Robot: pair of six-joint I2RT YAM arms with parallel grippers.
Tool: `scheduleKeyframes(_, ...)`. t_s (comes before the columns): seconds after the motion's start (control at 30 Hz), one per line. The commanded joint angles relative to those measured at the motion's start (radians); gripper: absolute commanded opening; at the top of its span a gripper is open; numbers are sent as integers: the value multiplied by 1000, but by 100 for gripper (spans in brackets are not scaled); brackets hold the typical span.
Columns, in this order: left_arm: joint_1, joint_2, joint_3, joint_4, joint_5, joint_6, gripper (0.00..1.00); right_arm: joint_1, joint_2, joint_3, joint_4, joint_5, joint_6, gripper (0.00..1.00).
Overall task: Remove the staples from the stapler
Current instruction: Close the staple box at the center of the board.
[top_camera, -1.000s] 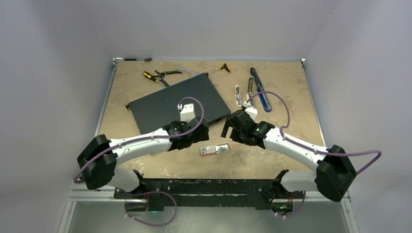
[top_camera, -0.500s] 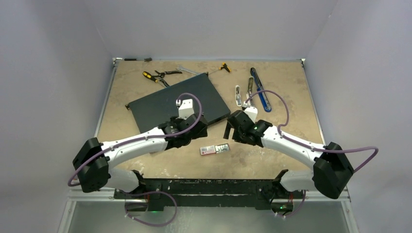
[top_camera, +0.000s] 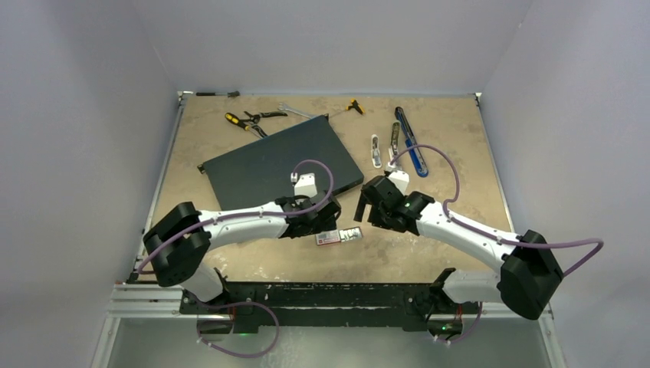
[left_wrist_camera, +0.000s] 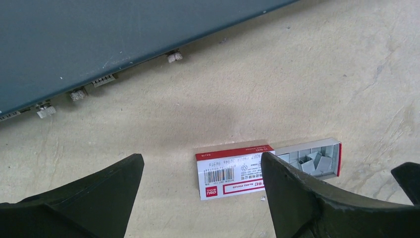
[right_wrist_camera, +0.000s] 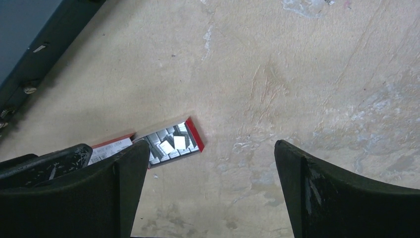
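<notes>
A small red-and-white box (left_wrist_camera: 233,171) lies on the table with its grey tray slid out. Silvery staples (left_wrist_camera: 314,161) fill that tray, and they also show in the right wrist view as staples (right_wrist_camera: 171,144). A tiny staple bit (left_wrist_camera: 262,198) lies just in front of the box. My left gripper (left_wrist_camera: 200,162) hovers open above the box, its right finger (left_wrist_camera: 292,193) over the box's tray end. My right gripper (right_wrist_camera: 212,146) stands open over bare table just right of the tray. A long blue-and-black tool, apparently the stapler (top_camera: 410,146), lies at the back right, away from both grippers.
A dark flat case (top_camera: 280,161) lies behind the left gripper. Yellow-handled pliers (top_camera: 245,120), a wrench (top_camera: 295,111) and a screwdriver (top_camera: 352,105) lie along the back edge. A small silver tool (top_camera: 375,151) rests beside the stapler.
My left arm has swung forward and to the right, off the dark case and over the box, with its jaws slightly narrower. The right arm has barely moved.
</notes>
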Motion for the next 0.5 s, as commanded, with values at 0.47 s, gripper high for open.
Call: scheduleKeyframes(0.47, 48, 120, 62, -43, 52, -140, 80, -5, -18, -47, -1, -44, 31, 97)
